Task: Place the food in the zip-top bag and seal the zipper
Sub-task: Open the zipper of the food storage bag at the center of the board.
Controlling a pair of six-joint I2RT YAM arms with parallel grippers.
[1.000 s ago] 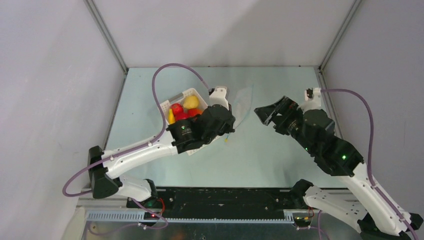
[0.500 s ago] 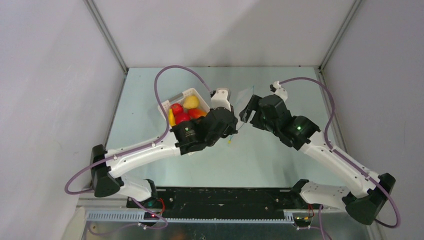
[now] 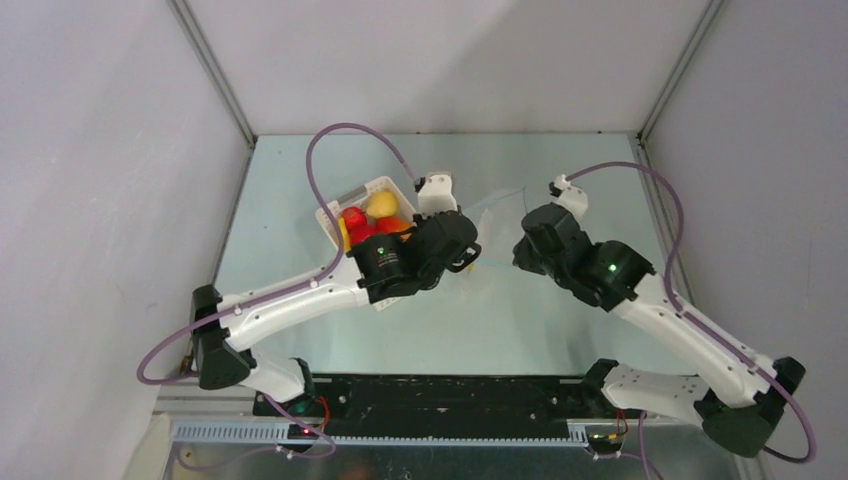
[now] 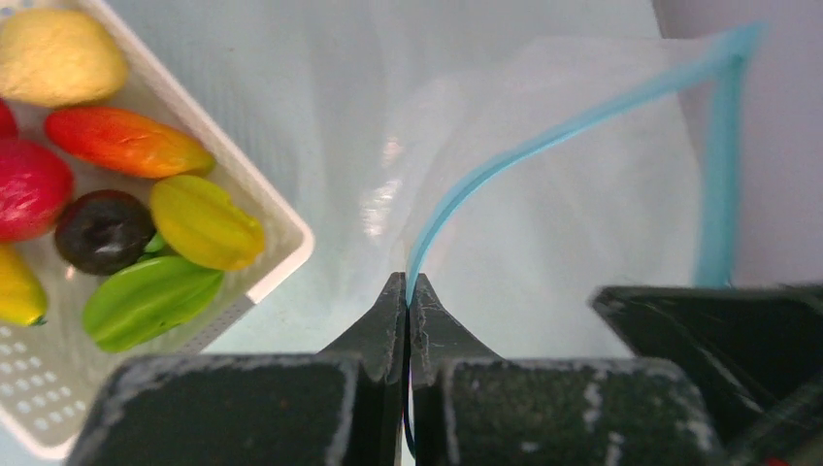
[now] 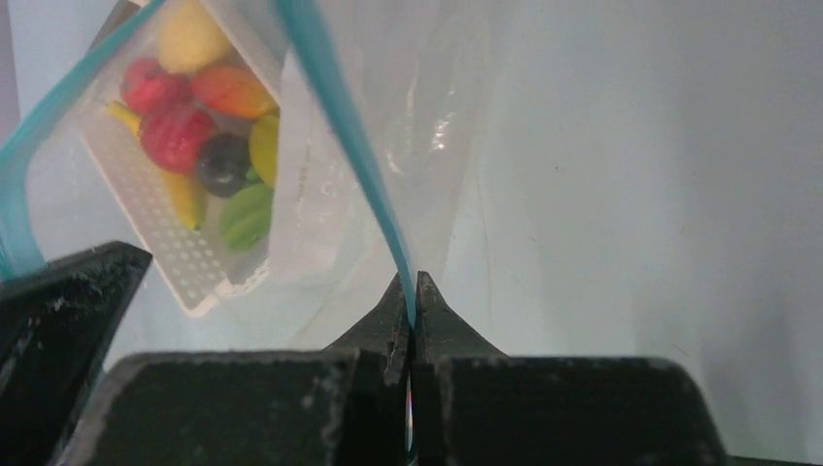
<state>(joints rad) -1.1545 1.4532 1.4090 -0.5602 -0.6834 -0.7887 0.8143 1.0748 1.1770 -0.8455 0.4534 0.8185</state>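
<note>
Both left pincer (image 4: 408, 291) and right pincer (image 5: 409, 291) pinch the zipper (image 4: 582, 121), bag (image 4: 582, 223) nearly invisible overhead.

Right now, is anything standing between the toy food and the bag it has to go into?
Only the wall of the white basket: the food lies inside it, beside the bag. Nothing else shows between them. The left claw and right claw are shut on the zipper.

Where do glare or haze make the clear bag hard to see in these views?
Left wrist: a white glare patch sits on the zip-top bag. Right wrist: bright streaks on the film, and the food looks hazy through it. Top external: the bag nearly vanishes; only its zipper shows faintly.
</note>
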